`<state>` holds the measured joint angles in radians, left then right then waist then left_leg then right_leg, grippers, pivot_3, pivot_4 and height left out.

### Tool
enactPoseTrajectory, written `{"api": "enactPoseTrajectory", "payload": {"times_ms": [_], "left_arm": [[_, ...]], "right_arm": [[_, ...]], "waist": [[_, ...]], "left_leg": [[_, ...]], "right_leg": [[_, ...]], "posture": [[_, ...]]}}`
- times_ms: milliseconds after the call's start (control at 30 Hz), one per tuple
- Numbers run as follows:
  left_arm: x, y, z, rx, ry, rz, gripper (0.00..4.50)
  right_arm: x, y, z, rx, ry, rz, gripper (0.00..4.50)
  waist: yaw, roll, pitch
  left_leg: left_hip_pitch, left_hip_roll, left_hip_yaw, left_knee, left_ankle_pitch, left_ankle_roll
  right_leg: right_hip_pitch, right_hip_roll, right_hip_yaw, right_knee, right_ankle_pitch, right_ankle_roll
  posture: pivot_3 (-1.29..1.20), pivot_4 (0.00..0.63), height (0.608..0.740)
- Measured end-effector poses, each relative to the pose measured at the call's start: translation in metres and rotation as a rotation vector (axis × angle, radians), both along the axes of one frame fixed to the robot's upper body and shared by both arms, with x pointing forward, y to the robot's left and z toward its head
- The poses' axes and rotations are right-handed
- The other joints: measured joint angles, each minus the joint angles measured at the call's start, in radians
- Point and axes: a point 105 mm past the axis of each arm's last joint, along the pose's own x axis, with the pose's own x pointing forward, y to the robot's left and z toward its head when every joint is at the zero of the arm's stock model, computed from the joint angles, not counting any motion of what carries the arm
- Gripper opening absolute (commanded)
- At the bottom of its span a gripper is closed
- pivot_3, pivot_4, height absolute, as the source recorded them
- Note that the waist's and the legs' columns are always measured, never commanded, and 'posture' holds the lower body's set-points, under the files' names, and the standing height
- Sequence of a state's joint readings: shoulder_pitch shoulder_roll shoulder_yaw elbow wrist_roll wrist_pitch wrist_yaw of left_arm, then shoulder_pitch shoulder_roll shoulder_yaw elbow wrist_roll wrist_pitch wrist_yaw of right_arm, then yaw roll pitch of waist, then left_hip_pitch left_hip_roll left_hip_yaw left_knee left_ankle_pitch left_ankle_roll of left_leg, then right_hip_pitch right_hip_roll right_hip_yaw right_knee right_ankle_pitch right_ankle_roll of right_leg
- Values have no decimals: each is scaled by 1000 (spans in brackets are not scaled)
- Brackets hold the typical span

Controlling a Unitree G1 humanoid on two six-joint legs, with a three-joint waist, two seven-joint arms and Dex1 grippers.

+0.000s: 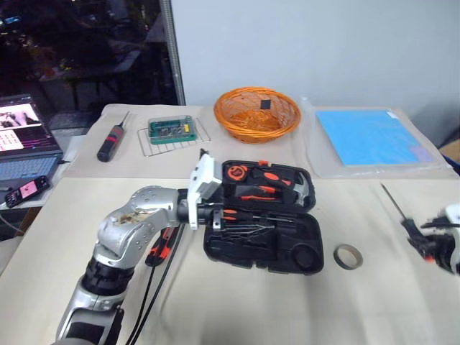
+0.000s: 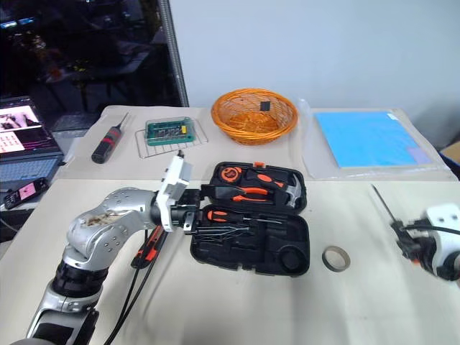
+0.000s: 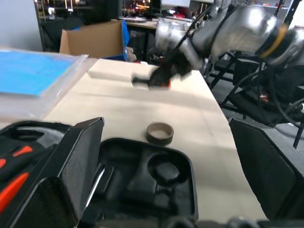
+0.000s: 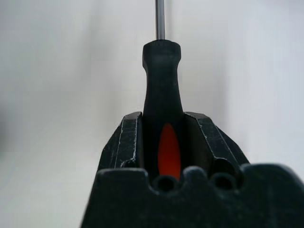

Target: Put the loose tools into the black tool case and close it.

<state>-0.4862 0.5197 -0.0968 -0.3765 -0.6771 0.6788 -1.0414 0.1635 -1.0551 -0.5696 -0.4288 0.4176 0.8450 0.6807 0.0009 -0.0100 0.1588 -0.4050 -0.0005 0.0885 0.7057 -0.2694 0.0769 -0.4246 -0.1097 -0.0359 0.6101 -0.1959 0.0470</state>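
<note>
Our right pincer point(image 4: 161, 142) grips a screwdriver point(image 4: 161, 80), shaft pointing ahead; the black tool case point(image 1: 262, 230) lies leftward, apparently nearer our open left pincer point(image 3: 166, 156).

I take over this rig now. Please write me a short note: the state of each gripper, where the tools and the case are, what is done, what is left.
Left gripper: open, at the left end of the open black tool case.
Right gripper: shut on a slim screwdriver, at the table's right side, shaft pointing away.
Done: several orange-and-black tools lie in the case.
Left: slot this screwdriver; one more loose tool lies left of the case, under the left arm; then close the case.
</note>
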Motion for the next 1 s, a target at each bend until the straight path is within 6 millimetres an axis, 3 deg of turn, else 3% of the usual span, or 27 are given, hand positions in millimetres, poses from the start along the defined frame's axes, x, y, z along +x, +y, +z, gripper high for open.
{"api": "enactPoseTrajectory", "payload": {"times_ms": [100,200,267,433,633,800,867,1000], "left_arm": [[-4,31,-5,-5,66,57,4500],[-17,58,-16,46,109,110,4500],[-27,73,-23,71,142,145,4500],[-36,88,-25,100,127,178,4500],[-37,91,-27,112,111,185,4500],[-37,92,-28,110,105,196,4500],[-37,92,-28,111,101,201,4500],[-36,92,-28,110,94,204,4500]], "right_arm": [[8,59,23,-84,-29,325,961],[9,114,13,-126,27,649,961],[13,135,0,-147,75,796,961],[31,145,-20,-190,136,893,961],[38,148,-48,-206,229,930,961],[46,151,-57,-216,243,930,961],[50,153,-59,-221,244,930,1966],[57,153,-57,-224,236,926,3177]], "waist": [[-14,-6,3],[-14,-10,6],[-10,-10,7],[17,-10,8],[16,-11,8],[13,-11,8],[12,-11,8],[12,-12,8]], "left_leg": [[2,5,-1,0,2,-3],[4,7,0,0,1,-5],[0,6,0,0,1,-5],[-10,-1,2,0,4,-10],[-11,-1,2,0,4,-11],[-11,-1,2,0,3,-9],[-10,-1,2,0,1,-5],[-7,1,1,0,2,-7]], "right_leg": [[0,3,-1,0,0,-5],[0,1,-2,0,-4,-13],[-3,-2,-3,0,-4,-13],[-11,-6,-3,1,-1,-17],[-12,-6,-5,0,0,-15],[-11,-5,-5,0,0,-16],[-11,-5,-5,1,0,-18],[-10,-3,-5,2,2,-20]], "posture": [[0,150,740],[0,150,740],[0,150,740],[0,150,740],[0,150,740],[0,150,740],[0,150,740],[0,150,740]]}}
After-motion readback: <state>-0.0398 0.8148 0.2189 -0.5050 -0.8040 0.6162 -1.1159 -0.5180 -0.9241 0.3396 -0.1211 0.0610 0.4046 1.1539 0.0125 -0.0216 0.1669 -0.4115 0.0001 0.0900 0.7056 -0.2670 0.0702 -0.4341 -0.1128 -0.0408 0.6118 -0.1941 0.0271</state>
